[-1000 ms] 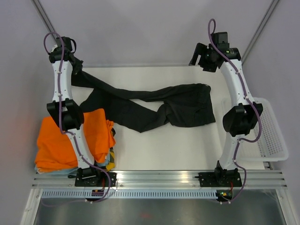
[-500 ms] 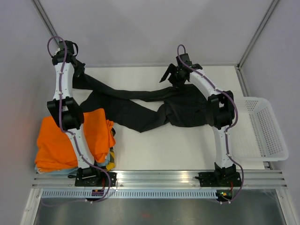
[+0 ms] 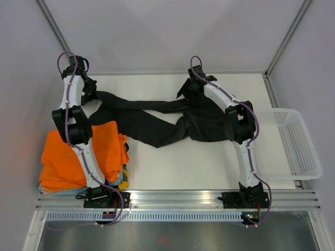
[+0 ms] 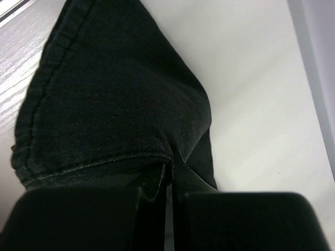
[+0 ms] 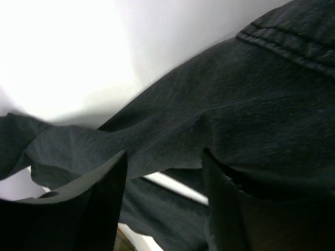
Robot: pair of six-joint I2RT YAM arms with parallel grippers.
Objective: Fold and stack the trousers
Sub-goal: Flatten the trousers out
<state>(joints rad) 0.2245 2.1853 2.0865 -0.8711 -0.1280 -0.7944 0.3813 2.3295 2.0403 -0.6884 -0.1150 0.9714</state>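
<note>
The black trousers (image 3: 172, 117) lie spread across the back half of the table, waist to the right and the two legs crossing toward the left. My left gripper (image 3: 89, 93) is at the far left end, shut on a leg's hemmed end (image 4: 104, 104); its fingertips (image 4: 170, 159) are pressed together on the fabric. My right gripper (image 3: 189, 89) is down at the trousers' far edge near the middle. In the right wrist view its jaws stand apart (image 5: 165, 162) with a fold of black cloth (image 5: 220, 120) between them, not pinched.
A bright orange garment (image 3: 78, 154) lies folded at the near left on other clothes (image 3: 123, 182). A white mesh basket (image 3: 290, 144) stands over the table's right edge. Grey walls close the back and sides.
My right arm has swung from the far right corner leftward and down onto the trousers' far edge, its jaws narrowing a little. The left gripper stays shut on the leg end, shifted slightly right.
</note>
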